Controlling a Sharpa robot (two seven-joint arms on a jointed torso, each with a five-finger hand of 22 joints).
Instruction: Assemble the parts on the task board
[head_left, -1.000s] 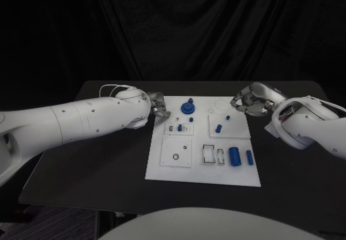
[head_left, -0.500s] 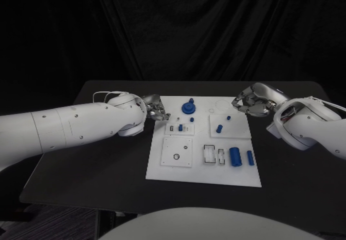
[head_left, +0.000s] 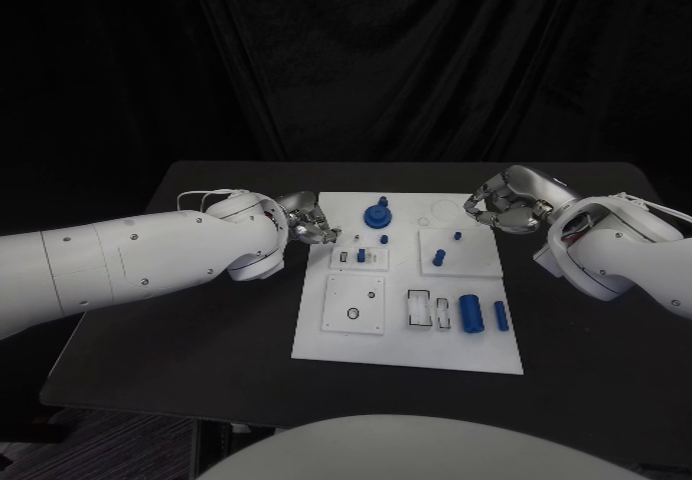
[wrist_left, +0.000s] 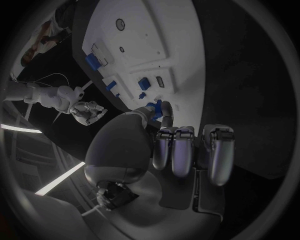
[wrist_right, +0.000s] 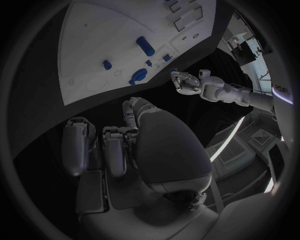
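The left hand (head_left: 309, 220) hovers at the far left corner of the white board (head_left: 332, 345), which lies in the middle of the black table (head_left: 188, 340). From the head camera its fingers look bunched and I cannot tell whether they hold anything; the left wrist camera shows them curled in side by side (wrist_left: 178, 150), and the hand is part closed, most likely holding something.

Just right of that hand, on the far part of the board, stands a blue knob (head_left: 376, 214), upright. The left wrist camera shows it just beyond the fingertips (wrist_left: 157, 109), a closeness the head camera leaves unclear.

Farther right and nearer, a thick blue cylinder (head_left: 469, 311) lies flat, its long axis running near to far. Beside it on the right lies a thinner blue pin (head_left: 499, 316), pointing the same way.

The right hand (head_left: 505, 208) hangs over the table just beyond the board's far right corner. Its fingers are curled in; the right wrist camera shows them (wrist_right: 115, 145) closed on nothing.
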